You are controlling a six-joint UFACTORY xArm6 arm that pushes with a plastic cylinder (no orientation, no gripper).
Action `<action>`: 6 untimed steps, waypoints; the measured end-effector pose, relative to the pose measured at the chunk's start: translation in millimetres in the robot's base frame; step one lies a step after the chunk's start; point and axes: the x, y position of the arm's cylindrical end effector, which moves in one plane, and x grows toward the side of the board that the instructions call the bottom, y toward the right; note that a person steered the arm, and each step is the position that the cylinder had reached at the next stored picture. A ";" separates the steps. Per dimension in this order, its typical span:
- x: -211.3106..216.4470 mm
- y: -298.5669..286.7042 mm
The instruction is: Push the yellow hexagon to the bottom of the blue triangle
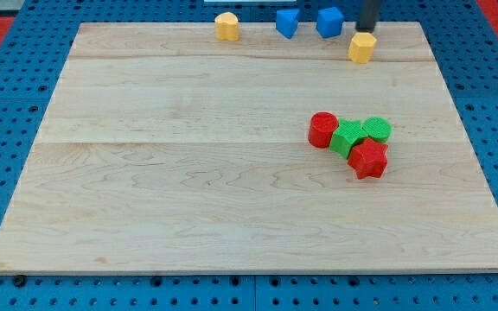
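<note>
The yellow hexagon (362, 47) lies near the board's top edge, right of centre. The blue triangle (287, 22) lies at the top edge, up and to the left of the hexagon. A blue cube (329, 21) sits between the two. My tip (367, 31) comes down from the view's top and stands just above the yellow hexagon, touching or almost touching its top side, right of the blue cube.
A second yellow block (226, 26), rounded and perhaps a heart, lies at the top edge left of the triangle. A cluster sits at mid-right: red cylinder (322, 130), green star (347, 139), green cylinder (376, 130), red star (369, 160). The wooden board (188, 190) rests on a blue pegboard.
</note>
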 end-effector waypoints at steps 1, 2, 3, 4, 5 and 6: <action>18.8 20.5; 45.7 4.7; 64.2 -45.2; 67.9 -82.0; 54.0 -55.7; 43.7 -69.6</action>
